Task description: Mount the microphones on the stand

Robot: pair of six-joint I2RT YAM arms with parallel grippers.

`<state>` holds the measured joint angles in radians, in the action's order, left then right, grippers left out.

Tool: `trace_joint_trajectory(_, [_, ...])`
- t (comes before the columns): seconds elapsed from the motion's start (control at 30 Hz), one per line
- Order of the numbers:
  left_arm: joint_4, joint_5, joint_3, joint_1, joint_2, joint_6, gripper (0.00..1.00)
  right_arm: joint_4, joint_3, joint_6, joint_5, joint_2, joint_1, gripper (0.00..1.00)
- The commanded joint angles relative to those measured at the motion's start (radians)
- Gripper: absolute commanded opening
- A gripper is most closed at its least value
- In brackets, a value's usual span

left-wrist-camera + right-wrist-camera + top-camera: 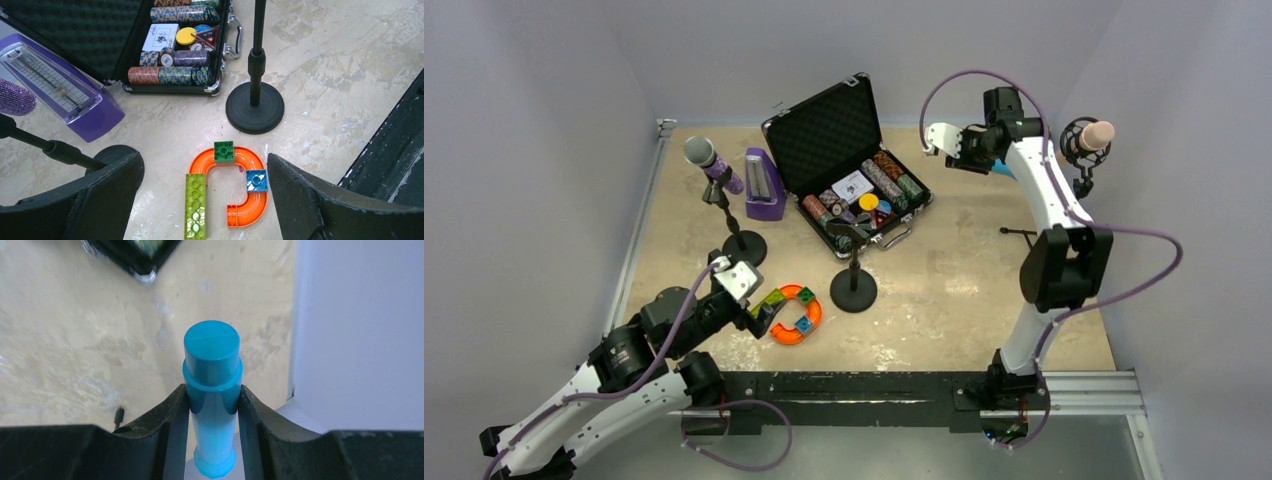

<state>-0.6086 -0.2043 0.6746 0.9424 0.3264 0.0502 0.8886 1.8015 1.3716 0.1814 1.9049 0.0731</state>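
Right jaws: clamped on cyan microphone (212, 370), right of case (824, 125), near back counter (964, 290) edge | Left jaws: wide, front-left of case, over orange track (252, 159)

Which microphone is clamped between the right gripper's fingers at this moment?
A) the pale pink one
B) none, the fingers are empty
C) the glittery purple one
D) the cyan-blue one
D: in the right wrist view the right gripper pinches the cyan-blue microphone from both sides.
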Motion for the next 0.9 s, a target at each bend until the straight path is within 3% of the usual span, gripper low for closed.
trace_joint_trajectory(0.0, [0.028, 0.017, 0.005, -0.005, -0.01, 0.024, 1.0, -0.035, -0.051, -0.14, 0.185, -0.181, 0.035, 0.0])
trace_joint_trajectory(0.47, [0.063, 0.062, 0.005, -0.005, -0.053, -0.039, 1.0, 0.05, -0.169, -0.439, 0.686, -0.635, 0.045, 0.0])
trace_joint_trajectory(0.87, [0.05, 0.157, 0.067, -0.005, -0.079, -0.401, 1.0, 0.085, -0.459, -0.635, 1.01, -0.943, 0.045, 0.0])
